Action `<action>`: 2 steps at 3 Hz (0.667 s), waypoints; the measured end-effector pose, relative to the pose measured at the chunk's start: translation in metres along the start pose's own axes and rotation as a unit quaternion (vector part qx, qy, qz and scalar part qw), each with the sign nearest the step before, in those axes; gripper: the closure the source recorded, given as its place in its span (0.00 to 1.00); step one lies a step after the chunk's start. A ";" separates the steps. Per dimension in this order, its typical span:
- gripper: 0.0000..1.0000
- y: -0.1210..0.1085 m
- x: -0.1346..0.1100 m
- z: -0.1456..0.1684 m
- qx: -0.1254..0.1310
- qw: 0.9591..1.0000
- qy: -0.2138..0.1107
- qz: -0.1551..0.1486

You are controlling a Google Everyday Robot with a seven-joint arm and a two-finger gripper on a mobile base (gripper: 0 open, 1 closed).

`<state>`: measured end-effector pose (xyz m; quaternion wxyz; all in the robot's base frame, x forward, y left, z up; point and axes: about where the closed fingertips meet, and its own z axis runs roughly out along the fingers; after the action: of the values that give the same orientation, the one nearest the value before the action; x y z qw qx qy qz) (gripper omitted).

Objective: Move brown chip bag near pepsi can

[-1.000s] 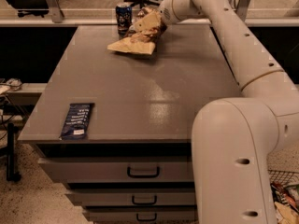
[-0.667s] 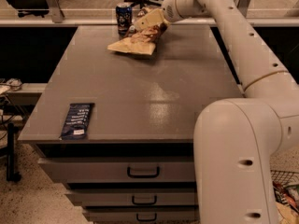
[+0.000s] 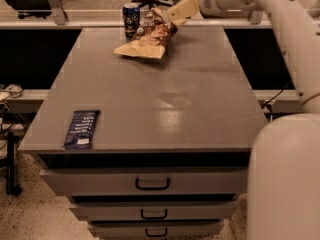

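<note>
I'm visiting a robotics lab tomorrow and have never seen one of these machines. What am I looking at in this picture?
There is one camera view, looking down across a grey table with drawers underneath. The big white body at the lower right and the white arm curving up the right side belong to one robot, a mobile base with a single arm. At the arm's end is its gripper, a two-finger clamp. It is over the far end of the table, right at the top of the brown chip bag. It is open and not gripping the bag. The bag lies crumpled close to the pepsi can, which stands upright at the far edge, just left of the bag. A flat dark-blue packet lies alone at the near left corner.
</note>
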<state>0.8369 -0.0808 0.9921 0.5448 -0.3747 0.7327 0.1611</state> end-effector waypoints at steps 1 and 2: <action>0.00 -0.004 0.010 -0.070 0.027 0.999 0.005 -0.025; 0.00 -0.003 0.032 -0.137 0.065 0.996 0.018 -0.051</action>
<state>0.7423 -0.1833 1.0123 0.5622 -0.3782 0.7313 0.0787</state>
